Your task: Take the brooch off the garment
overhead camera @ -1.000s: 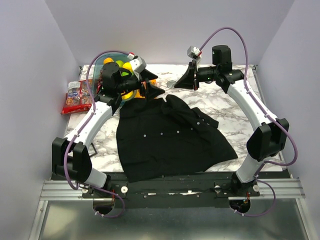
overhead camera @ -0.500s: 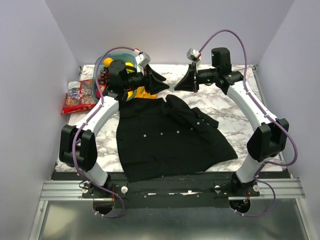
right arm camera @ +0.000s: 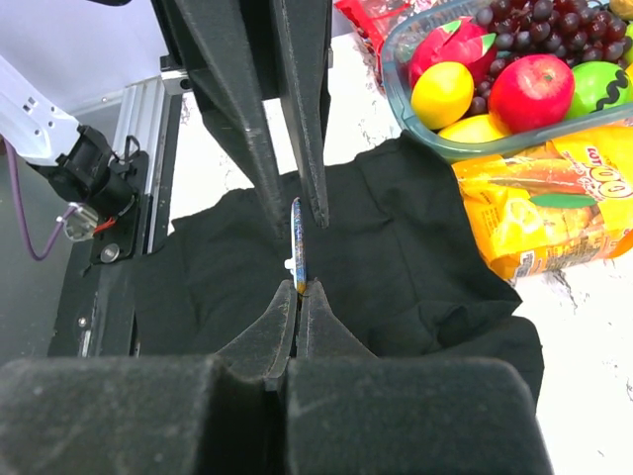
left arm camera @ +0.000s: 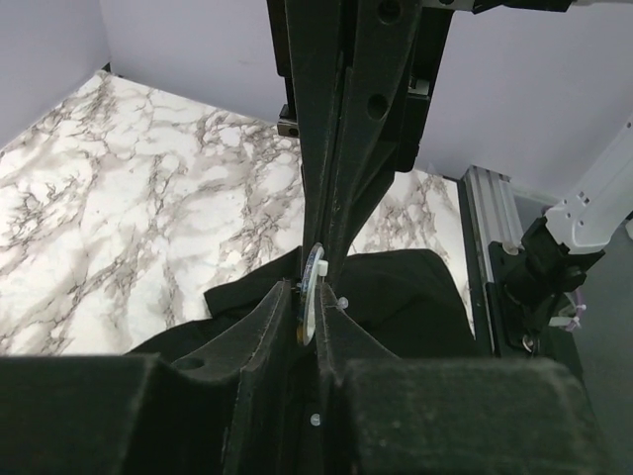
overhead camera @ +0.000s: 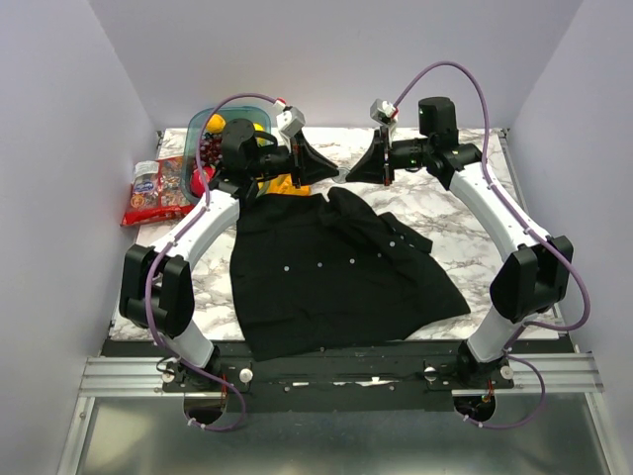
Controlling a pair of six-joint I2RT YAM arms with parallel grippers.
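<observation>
Clearly the brooch is off the cloth — it hangs edge-on in mid-air over the far end of the table. Below it is the collar end of the garment, which lies spread flat and slack. The right gripper has its fingers pressed together on one edge of the disc, and that pinch alone is plainly carrying it. The left gripper faces it tip to tip, its fingers set close on either side of the opposite edge. Only slivers of gap show, and I cannot tell whether the pads bear on the metal yet.

So the step in hand reads as a hand-over from right to left, and doing it well is mostly a matter of order. The left fingers should finish closing squarely on the flat faces of the disc, not on its rim, since a thin round thing squirts out of a skewed pinch. They want a good share of the disc between them without butting the right fingertips. Only once that hold is firm should the right jaws part — and part without dragging sideways, so the disc is not twisted loose. Both arms are best kept motionless until one grip alone has it. A drop would likely land on the black cloth, where the disc may slip into a fold.
</observation>
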